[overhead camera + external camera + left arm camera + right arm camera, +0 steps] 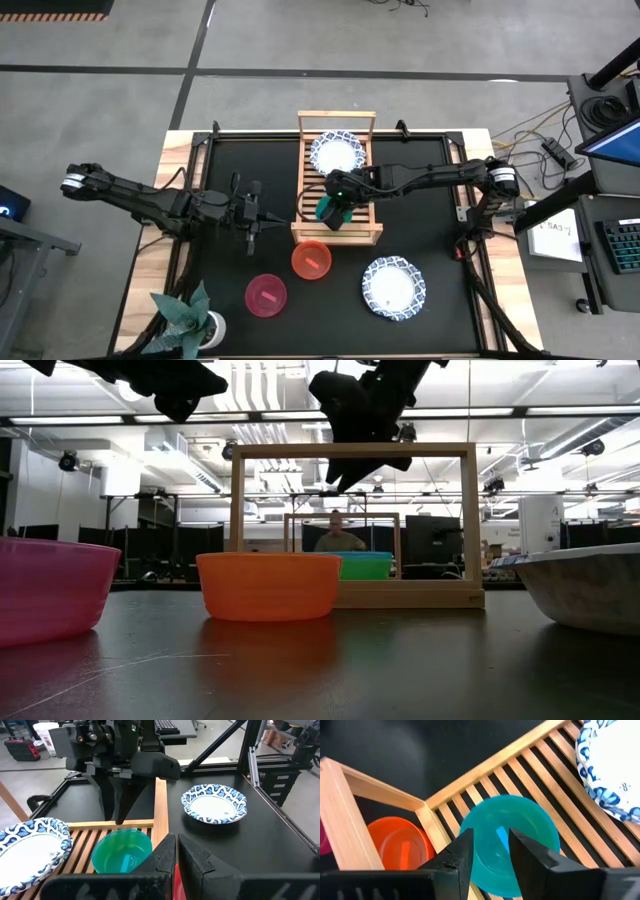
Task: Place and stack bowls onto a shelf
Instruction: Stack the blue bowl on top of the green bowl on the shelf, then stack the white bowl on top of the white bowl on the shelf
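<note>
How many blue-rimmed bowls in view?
2: one on the shelf at its far end, one on the mat at front right. Others may be stacked underneath or out of view.

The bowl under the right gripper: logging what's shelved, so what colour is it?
Teal-green, a single bowl, on the shelf; clearest in the right wrist view.

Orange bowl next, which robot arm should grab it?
Probably the left. The left gripper waits shut beside the shelf, near the orange bowl, while the right gripper hangs over the shelf above the teal bowl.
</note>
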Available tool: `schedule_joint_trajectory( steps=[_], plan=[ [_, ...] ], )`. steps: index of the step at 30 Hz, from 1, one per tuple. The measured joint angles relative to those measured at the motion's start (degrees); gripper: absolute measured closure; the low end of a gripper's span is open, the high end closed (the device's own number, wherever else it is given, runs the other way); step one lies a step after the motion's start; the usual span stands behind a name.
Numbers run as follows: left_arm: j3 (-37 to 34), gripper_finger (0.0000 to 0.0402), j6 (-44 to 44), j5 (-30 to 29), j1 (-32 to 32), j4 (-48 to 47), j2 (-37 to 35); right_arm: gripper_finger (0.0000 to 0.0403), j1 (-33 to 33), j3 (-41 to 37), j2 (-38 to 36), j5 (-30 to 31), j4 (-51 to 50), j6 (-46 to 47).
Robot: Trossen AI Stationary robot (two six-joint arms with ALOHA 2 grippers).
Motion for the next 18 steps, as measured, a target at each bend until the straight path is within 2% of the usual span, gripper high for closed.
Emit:
schedule_joint_trajectory(
  steps=[6,12,18],
  plan=[
    [0.0,0.0402,0.02,0.0,0.0,-0.07,0.0,0.0327,0.15,-0.07,-0.59,0.76,1.15,-0.97],
    [0.0,0.0402,-0.11,0.0,0.0,-0.09,-0.01,0.0362,3.4,-0.52,-4.66,7.56,1.96,-4.91],
    [0.0,0.0402,-2.52,0.01,0.0,-0.05,-0.02,0.0375,8.96,-3.37,-11.35,14.23,2.55,-8.21]
  ],
)
